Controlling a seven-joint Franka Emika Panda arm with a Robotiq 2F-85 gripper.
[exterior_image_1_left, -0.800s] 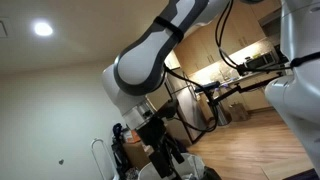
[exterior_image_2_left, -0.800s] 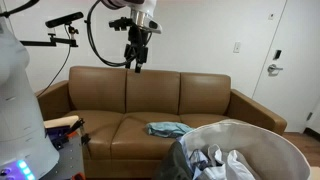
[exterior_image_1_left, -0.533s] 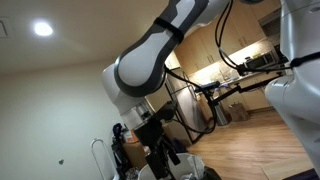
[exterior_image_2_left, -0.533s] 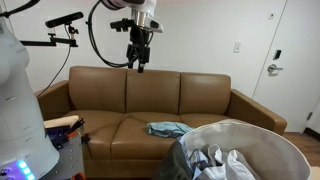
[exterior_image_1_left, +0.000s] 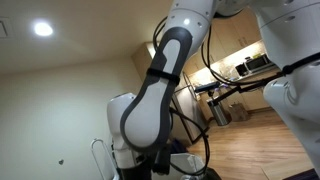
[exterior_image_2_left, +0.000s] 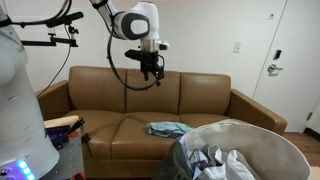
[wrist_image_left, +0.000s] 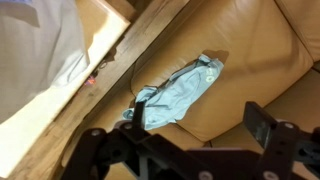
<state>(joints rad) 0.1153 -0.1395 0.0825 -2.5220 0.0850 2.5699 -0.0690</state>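
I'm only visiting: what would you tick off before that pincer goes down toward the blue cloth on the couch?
1. pincer open and empty: ok.
2. blue cloth in the wrist view, nothing covering it: ok.
3. Cloth lying on the sofa seat, reachable from above: ok.
4. Pincer low enough to grasp: not ok; it hangs high, level with the backrest.
5. basket apart from the arm: ok.
6. Cloth caught in a cushion seam: cannot tell.
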